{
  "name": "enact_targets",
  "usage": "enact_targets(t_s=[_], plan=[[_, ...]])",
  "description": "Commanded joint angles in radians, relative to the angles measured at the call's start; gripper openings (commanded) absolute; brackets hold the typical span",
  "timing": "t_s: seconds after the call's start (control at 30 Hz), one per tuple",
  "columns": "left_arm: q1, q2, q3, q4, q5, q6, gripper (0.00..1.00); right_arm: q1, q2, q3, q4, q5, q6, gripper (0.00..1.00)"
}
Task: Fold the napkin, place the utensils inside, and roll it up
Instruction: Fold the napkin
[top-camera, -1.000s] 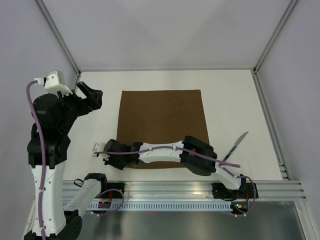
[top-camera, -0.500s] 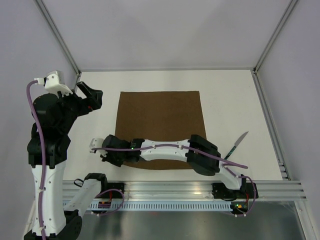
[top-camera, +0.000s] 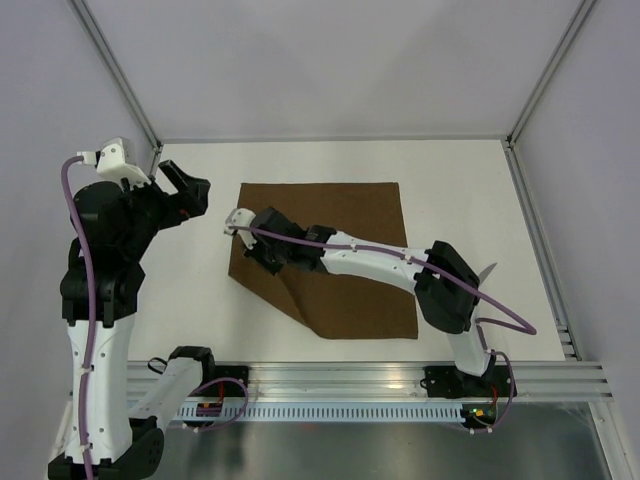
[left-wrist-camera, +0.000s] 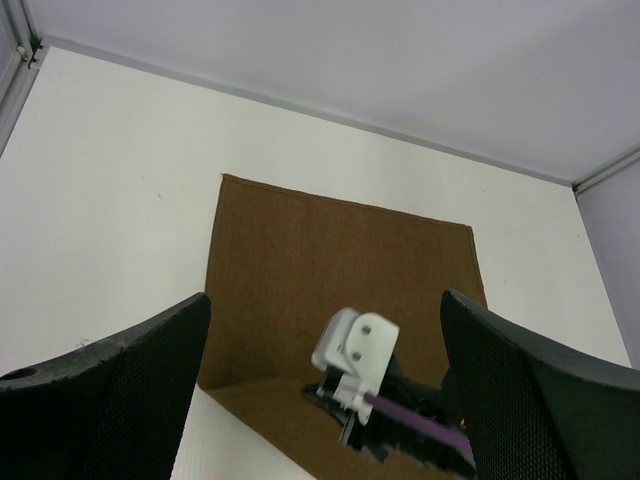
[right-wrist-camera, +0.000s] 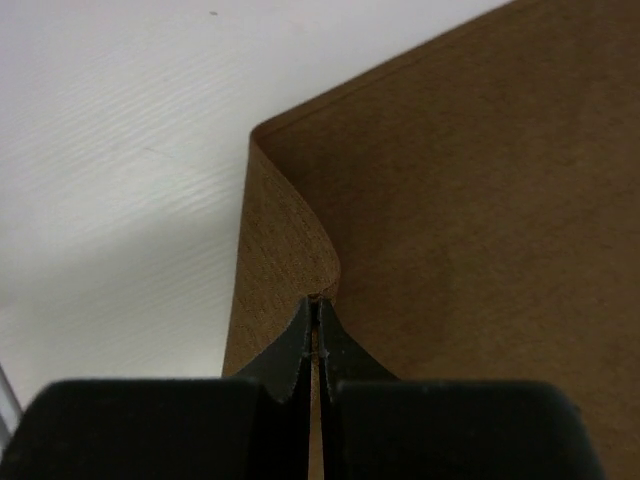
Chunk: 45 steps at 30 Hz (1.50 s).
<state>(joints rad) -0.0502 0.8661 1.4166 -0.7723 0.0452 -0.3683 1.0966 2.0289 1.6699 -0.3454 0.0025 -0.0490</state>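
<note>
Step in hand: first fold of the napkin (top-camera: 350, 225). Lies spread on the table (top-camera: 470, 190), far edge flat, near left corner raised and doubled back over the napkin's left half. Pinches that corner in the right gripper (right-wrist-camera: 318, 318), jaws closed tight on the cloth edge with no gap visible. Grips at the very corner, probably to let the loose flap trail behind and lay down one straight diagonal crease. Reaches across the napkin from its right side.

Parks the left gripper (top-camera: 186, 192) just off the napkin's far left corner, raised, jaws spread wide and empty. Likely kept there to leave the fold path free.

Shows only a blade tip of the knife (top-camera: 487, 268) beyond the napkin's right edge, the rest hidden by the right arm. Not yet placed inside.

Judged progress: early. Expect a skewed fold on any loosening of the pinch.
</note>
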Motion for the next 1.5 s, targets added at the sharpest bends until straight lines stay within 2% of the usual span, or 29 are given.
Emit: enact_targets(t_s=[0.0,0.63,1.47], plan=[[0.0,0.017,-0.015,0.056,0.048,0.002,1.0,-0.053,-0.084,-0.012,-0.038,0.045,-0.015,0.0],[0.0,0.096,-0.047,0.149,0.145,-0.006,1.0,-0.388,-0.208,-0.142,0.006,0.094,-0.04,0.0],[0.0,0.14,-0.059,0.172,0.171,-0.017,1.0,-0.598,-0.265,-0.233,0.082,0.059,-0.04,0.0]])
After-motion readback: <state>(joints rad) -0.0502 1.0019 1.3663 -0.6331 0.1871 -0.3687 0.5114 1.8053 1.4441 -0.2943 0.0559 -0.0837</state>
